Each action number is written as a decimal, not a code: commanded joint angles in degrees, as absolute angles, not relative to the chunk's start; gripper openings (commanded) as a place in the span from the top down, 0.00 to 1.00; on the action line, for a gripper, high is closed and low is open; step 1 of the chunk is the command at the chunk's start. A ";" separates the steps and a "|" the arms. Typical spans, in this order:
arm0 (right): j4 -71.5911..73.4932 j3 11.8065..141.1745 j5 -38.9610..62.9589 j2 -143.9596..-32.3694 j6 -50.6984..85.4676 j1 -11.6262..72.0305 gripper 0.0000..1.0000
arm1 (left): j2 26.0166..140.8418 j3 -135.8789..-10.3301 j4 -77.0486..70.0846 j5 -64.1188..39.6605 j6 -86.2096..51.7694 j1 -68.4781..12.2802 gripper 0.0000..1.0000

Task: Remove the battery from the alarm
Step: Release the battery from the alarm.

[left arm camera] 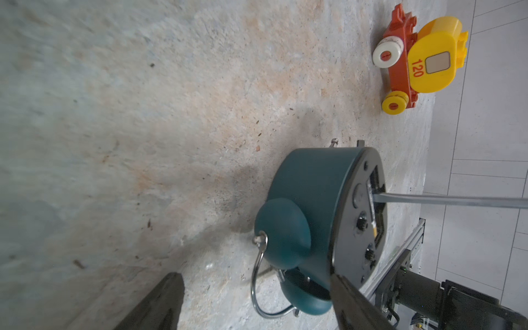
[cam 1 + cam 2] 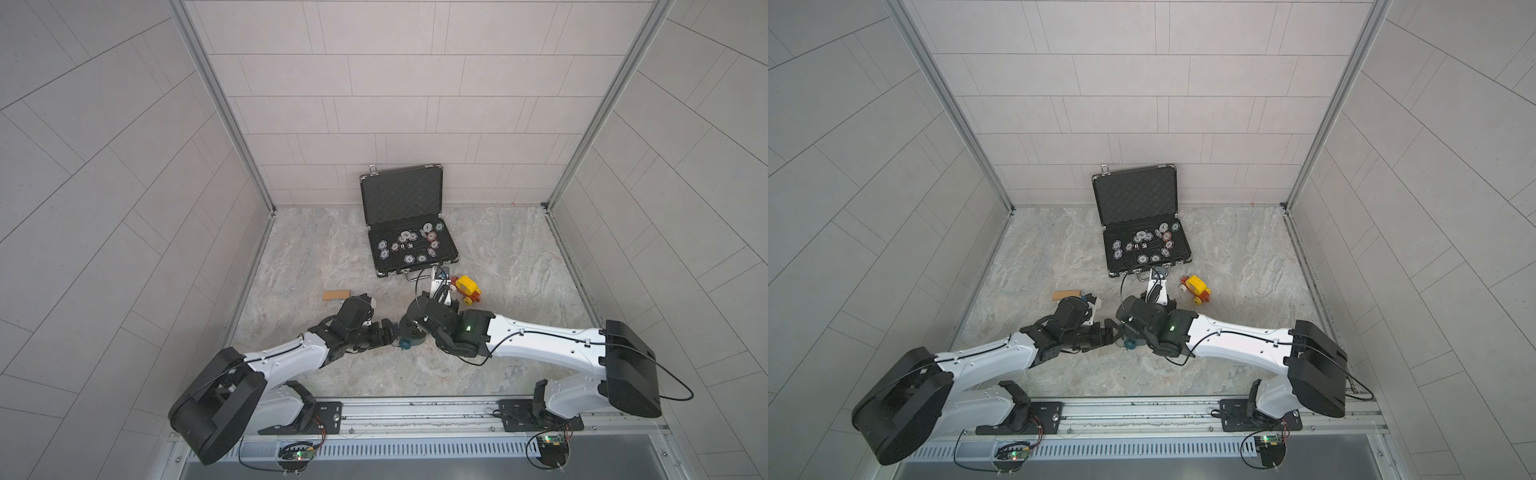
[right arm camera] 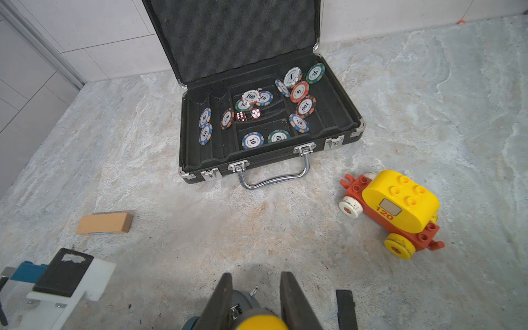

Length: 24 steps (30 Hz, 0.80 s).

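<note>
Roughly midway, I judge: the alarm (image 1: 308, 200) lies between the spread fingers of the left gripper (image 1: 255, 278), its dark back bared and the compartment open, but the battery (image 1: 374, 227) sits inside it, just past the finger that crosses the back plate. The right gripper (image 3: 256, 275) is pinched on the yellow handle of the screwdriver (image 3: 260, 321), blade reaching into the compartment beneath it, so prying out and lifting away remain. The battery shows only edge-on (its gold end barely legible), both top views hide the alarm under the wrists, and the flat black piece (image 3: 345, 308) beside the right gripper may be the lid.
</note>
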State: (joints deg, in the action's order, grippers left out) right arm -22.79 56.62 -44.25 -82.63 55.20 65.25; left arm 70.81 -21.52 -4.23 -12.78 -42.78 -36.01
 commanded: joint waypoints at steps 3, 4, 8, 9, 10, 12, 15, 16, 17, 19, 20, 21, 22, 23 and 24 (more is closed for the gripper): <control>-25.67 58.50 -45.20 -83.76 56.17 67.30 1.00 | 72.48 -23.35 -3.60 -13.39 -40.72 -36.08 0.20; -26.30 58.65 -45.18 -84.14 56.32 67.57 1.00 | 72.64 -23.52 -3.03 -13.04 -40.31 -36.12 0.20; -29.45 59.06 -43.68 -85.30 57.39 68.44 1.00 | 73.21 -24.37 -0.72 -11.33 -40.12 -36.12 0.20; -29.76 59.00 -42.88 -85.41 57.51 68.58 1.00 | 73.51 -24.66 -0.27 -11.06 -40.08 -36.20 0.20; -30.23 58.91 -42.16 -85.43 58.07 68.64 1.00 | 74.04 -24.89 0.04 -10.83 -40.08 -36.21 0.20; -31.95 58.93 -41.97 -85.61 60.02 68.57 1.00 | 74.93 -25.28 0.21 -10.56 -40.08 -36.33 0.20; -32.49 57.74 -40.35 -85.00 62.10 67.90 1.00 | 76.04 -25.57 -0.29 -10.51 -40.08 -36.62 0.18; -31.97 57.19 -39.55 -84.56 62.28 67.53 1.00 | 76.24 -25.65 -0.76 -10.76 -40.08 -36.68 0.18; -31.62 56.87 -39.01 -84.12 62.47 67.11 1.00 | 76.17 -25.60 -1.38 -11.19 -40.08 -36.79 0.18; -31.38 56.25 -38.10 -83.36 63.11 66.36 1.00 | 75.25 -25.18 -3.39 -11.99 -40.41 -36.95 0.16; -31.13 55.89 -37.82 -82.92 63.34 66.02 1.00 | 74.32 -24.88 -4.06 -12.24 -40.58 -36.92 0.15; -30.86 55.63 -37.52 -82.62 63.44 65.74 1.00 | 73.23 -24.73 -4.29 -12.25 -40.60 -36.98 0.14; -30.55 55.41 -37.31 -82.29 63.46 65.52 1.00 | 72.27 -24.44 -4.34 -12.03 -40.65 -36.97 0.14; -30.49 55.38 -37.19 -82.05 63.53 65.34 1.00 | 71.17 -24.17 -4.46 -11.64 -40.69 -36.98 0.14; -30.43 55.34 -37.18 -81.89 63.47 65.24 1.00 | 70.13 -23.76 -4.57 -11.22 -40.74 -36.94 0.13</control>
